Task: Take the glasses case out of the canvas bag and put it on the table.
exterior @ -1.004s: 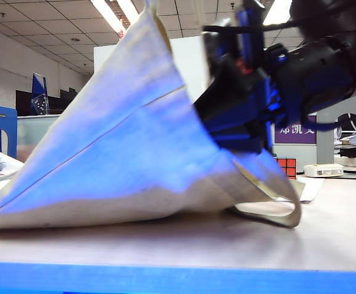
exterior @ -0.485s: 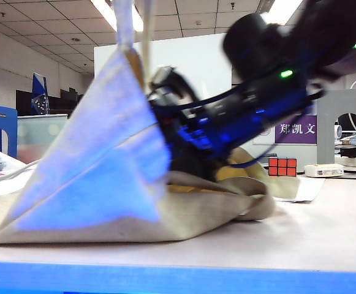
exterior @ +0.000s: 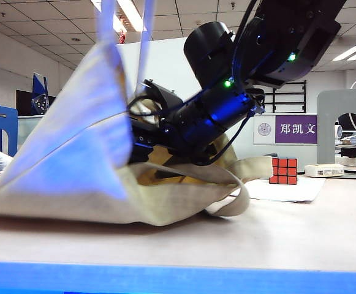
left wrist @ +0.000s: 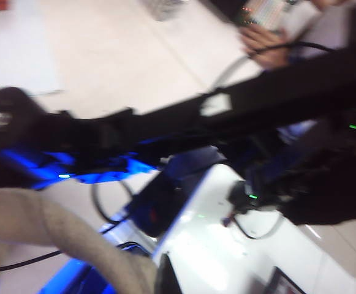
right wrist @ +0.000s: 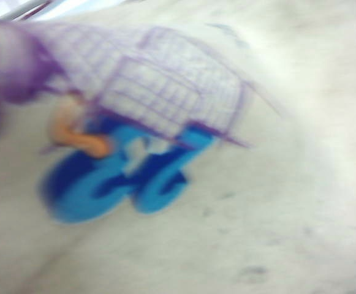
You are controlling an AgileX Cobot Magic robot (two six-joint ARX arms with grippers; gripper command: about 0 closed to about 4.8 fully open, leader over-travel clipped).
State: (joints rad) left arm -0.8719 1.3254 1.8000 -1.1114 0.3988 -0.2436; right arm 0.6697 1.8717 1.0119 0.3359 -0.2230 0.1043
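Note:
The canvas bag (exterior: 73, 177) lies on the table (exterior: 300, 226) with its near side pulled up into a peak by its strap handles (exterior: 107, 24), which run out of the top of the exterior view. In the left wrist view a beige strap (left wrist: 55, 226) leads into my left gripper (left wrist: 153, 278), which is shut on it. My right arm (exterior: 214, 113) slants down into the bag's open mouth, and its gripper is hidden inside. The right wrist view shows only soiled bag cloth (right wrist: 276, 202) with a blurred blue and purple print (right wrist: 122, 177). The glasses case is hidden.
A red Rubik's cube (exterior: 283, 170) stands on a white sheet (exterior: 288, 188) right of the bag. A white box (exterior: 323, 169) sits further back at the right. A loose strap loop (exterior: 236, 205) lies on the table by the bag's mouth.
My right arm has moved in from the right side of the bag into its mouth. The lifted side of the bag has drawn in towards the left, which uncovers the cube.

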